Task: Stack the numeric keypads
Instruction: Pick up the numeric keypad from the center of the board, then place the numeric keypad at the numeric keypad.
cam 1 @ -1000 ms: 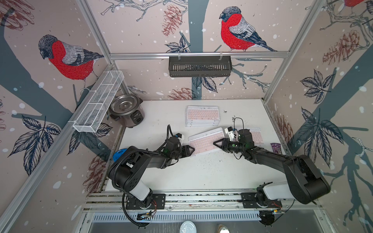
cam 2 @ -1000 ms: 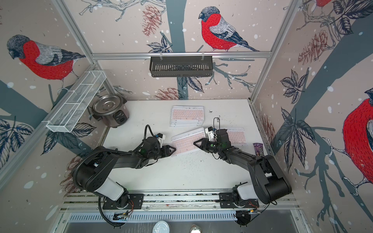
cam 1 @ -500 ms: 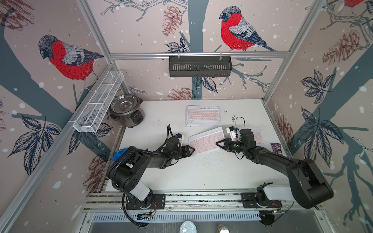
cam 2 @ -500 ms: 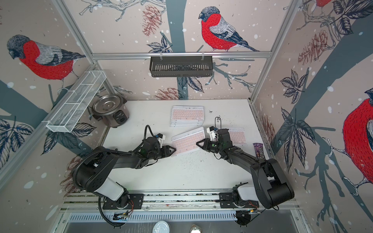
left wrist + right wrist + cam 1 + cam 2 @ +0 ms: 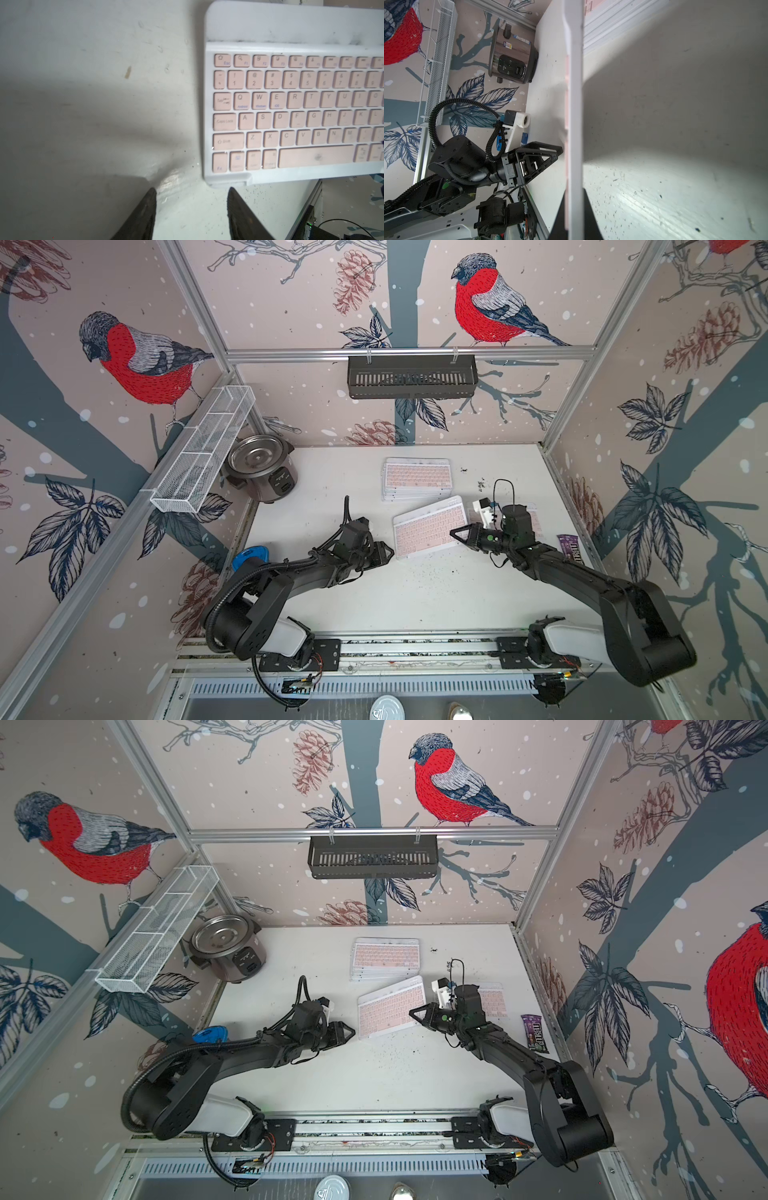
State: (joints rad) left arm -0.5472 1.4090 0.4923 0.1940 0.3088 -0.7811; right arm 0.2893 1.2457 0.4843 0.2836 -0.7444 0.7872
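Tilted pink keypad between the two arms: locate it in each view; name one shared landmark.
In a top view: tilted pink keypad mid-table, nearer than the stack.
In a top view: the keypad, same spot.
Left wrist: keys showing, beyond the left hand.
Right wrist: edge-on, pinched by the right hand.
Landmark: rice cooker, both top views and right wrist.

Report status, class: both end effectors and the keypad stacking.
Right end effector shut on loose keypad. Left end effector open, empty, beside it. Stack just behind.
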